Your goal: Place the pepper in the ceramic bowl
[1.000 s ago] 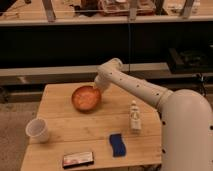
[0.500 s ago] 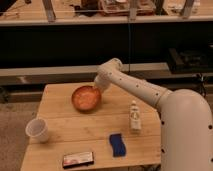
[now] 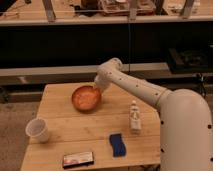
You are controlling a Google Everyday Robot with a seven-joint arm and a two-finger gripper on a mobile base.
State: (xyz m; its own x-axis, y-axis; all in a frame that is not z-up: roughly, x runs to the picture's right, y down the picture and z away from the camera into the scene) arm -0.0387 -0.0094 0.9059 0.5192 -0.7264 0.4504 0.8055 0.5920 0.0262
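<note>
Whether our gripper (image 3: 96, 87) is closed on something or released, we cannot tell from this view. It hangs at the right edge of the ceramic bowl (image 3: 75, 99), just above the rim and almost over the inside. We also cannot make out the pepper as a separate thing: it may be in the grip, or it may lie already in the bowl, where its orange would be lost against the orange-brown glaze. Nowhere on the wooden table (image 3: 60, 92) do we see it lying free. We judge therefore that the placing step is in hand, near its end. If the pepper is held, the next move calls for a small shift toward the middle of the bowl and a low release, so that it does not bounce on the rim. If it is already dropped, we need only lift straight up without catching the rim. Our arm (image 3: 135, 87) reaches from the white body at the right, across the far side of the table, with the wrist bent down to the bowl. A white cup (image 3: 38, 130), a small bottle (image 3: 134, 117) and a blue sponge (image 3: 117, 144) stand well apart from the bowl.
</note>
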